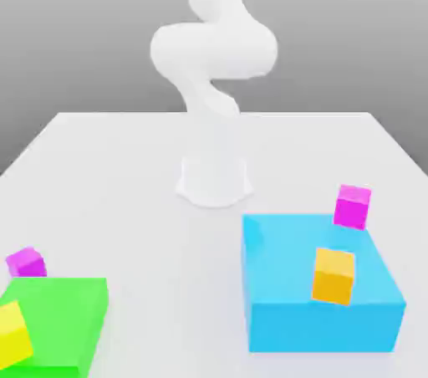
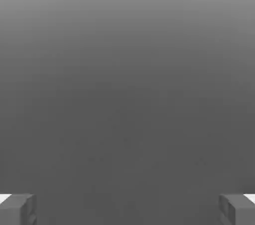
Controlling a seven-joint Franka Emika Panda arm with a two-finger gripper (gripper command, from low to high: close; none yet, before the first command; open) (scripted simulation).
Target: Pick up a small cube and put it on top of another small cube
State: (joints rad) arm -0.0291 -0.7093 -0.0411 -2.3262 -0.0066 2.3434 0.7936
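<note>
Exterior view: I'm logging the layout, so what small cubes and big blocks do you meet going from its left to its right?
Small yellow cube → big green block → big blue block → small orange cube → small magenta cube. The other magenta cube overlaps the yellow one's span, so I leave it out.

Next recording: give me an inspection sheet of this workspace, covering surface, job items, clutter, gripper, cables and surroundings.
Surface: white table, arm base at its middle.
Job's things: two magenta cubes, one at the blue block's far edge, whether on it or behind it unclear; the other just behind the green block, apart from the first.
Clutter: blue block with an orange cube on top; green block with a yellow cube on it.
Gripper: gripper open, fingers wide apart, nothing between them.
Cables: nothing seen.
Surroundings: plain grey backdrop.
</note>
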